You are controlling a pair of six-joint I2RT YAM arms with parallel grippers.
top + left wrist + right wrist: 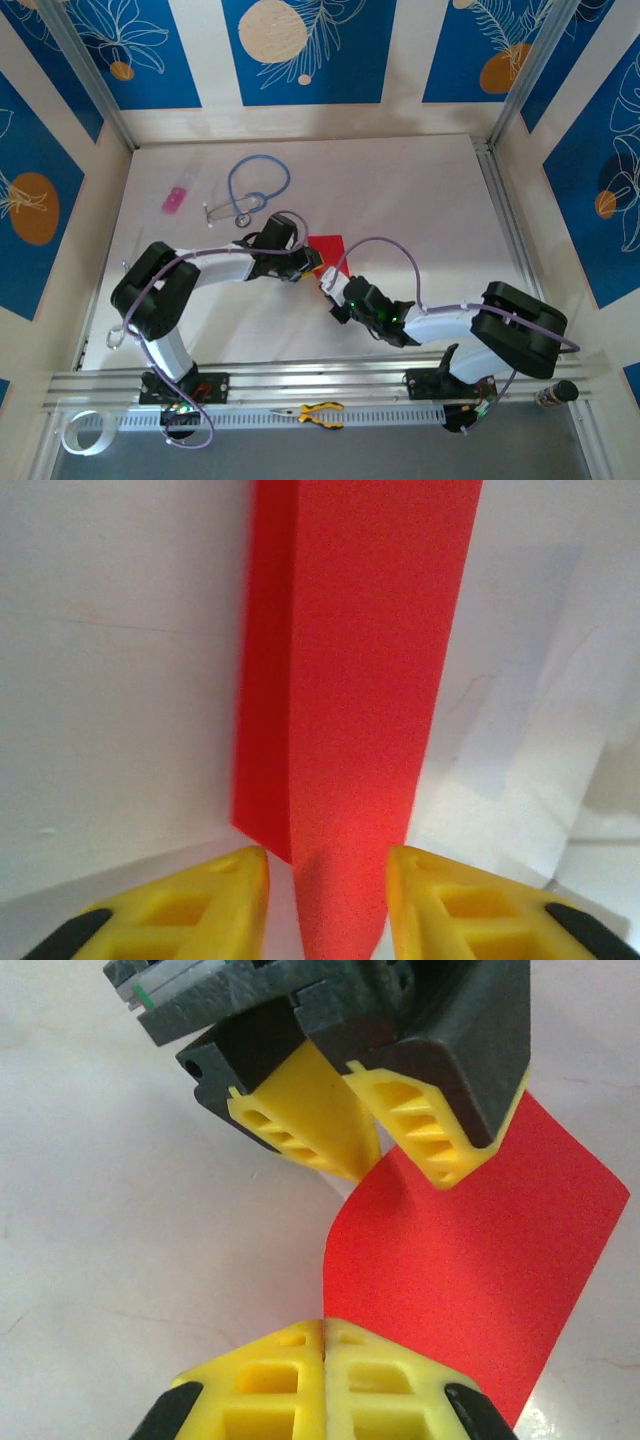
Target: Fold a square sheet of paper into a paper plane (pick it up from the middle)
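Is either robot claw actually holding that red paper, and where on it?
The right gripper looks shut on the red paper at one edge; the left gripper stands open around it.

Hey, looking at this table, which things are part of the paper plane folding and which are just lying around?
In the job: folded red paper, right gripper shut on its edge, left gripper open astride it.
Lying about: stethoscope, small pink item, yellow-handled pliers.

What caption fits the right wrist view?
Right hand pinches the curled red sheet; left hand, open, straddles its far end.
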